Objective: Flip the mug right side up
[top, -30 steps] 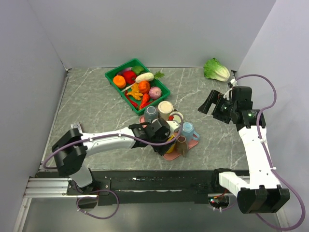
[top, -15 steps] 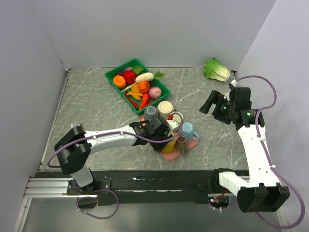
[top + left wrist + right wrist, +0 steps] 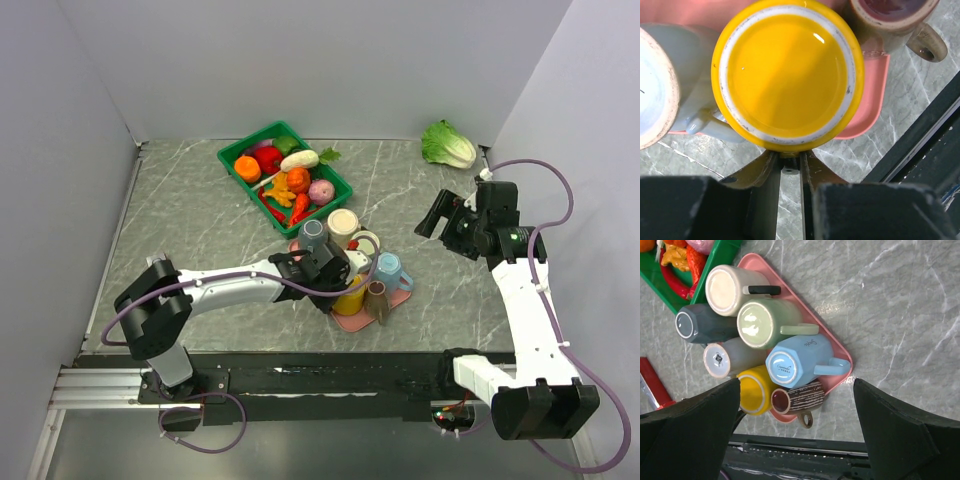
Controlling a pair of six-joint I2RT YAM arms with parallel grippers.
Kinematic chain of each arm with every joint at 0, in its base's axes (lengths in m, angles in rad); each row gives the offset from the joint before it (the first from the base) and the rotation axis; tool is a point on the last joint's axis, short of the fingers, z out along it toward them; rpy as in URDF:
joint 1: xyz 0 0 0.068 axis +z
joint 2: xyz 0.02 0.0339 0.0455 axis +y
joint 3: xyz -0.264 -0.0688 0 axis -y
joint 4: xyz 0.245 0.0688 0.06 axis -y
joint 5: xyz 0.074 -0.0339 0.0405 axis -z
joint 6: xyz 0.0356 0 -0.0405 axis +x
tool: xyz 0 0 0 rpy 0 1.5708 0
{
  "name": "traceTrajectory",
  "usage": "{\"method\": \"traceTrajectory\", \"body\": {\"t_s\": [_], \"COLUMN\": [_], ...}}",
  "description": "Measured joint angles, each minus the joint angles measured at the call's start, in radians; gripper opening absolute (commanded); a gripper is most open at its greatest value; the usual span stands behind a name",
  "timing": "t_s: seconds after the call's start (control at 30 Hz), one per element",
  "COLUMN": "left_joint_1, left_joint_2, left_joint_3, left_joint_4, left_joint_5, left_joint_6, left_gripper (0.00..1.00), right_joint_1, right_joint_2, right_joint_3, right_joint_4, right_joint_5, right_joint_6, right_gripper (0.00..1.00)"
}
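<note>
**Left claw on the upturned yellow mug, right claw wide and far off**

From above: two arms, one pink tray (image 3: 350, 322) crowded with mugs, one green crate (image 3: 226, 160) of toy vegetables and one lettuce (image 3: 448, 143) at the far right corner of the marbled table (image 3: 180, 220). The left claw (image 3: 335, 280) reaches across to the near end of the tray, where the yellow mug (image 3: 350, 297) stands right against it. The right claw (image 3: 437, 215) hangs well apart from the tray, on the right side of the table.

Left wrist: the yellow mug fills the view, base up, with a white unglazed ring around the foot. The two fingers (image 3: 759, 170) meet at its near edge, almost together and clamped on a small yellow piece at the mug's side. One brown mug (image 3: 892, 20) sits just beyond on the right, and one pale mug (image 3: 660, 85) touches it on the left.

Right wrist: seven mugs in all, counted on the tray. Six show their bases: cream, dark grey, pale green, white, light blue and yellow. The brown striped one shows a dark red base too. The yellow mug is at the tray's near corner, between the white and the brown. This claw's own fingers stand far apart at the frame's lower corners, holding nothing.
</note>
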Motion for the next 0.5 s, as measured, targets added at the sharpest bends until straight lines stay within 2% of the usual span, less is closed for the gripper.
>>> {"method": "traceTrajectory", "body": {"t_s": [0.07,0.5], "left_joint_1": [0.0,0.006], "left_joint_2": [-0.001,-0.104], "left_joint_3": [-0.004,-0.064], "left_joint_4": [0.006,-0.003], "left_joint_5": [0.0,-0.029], "left_joint_6": [0.0,-0.009], "left_gripper": [0.01,0.01], "right_joint_1": [0.0,0.0], "right_joint_2": [-0.001,-0.01], "right_joint_3": [0.0,-0.023], "right_joint_4": [0.0,0.006], "right_joint_5": [0.005,0.007], "right_joint_6": [0.004,0.028], "right_gripper": [1.0,1.0]}}
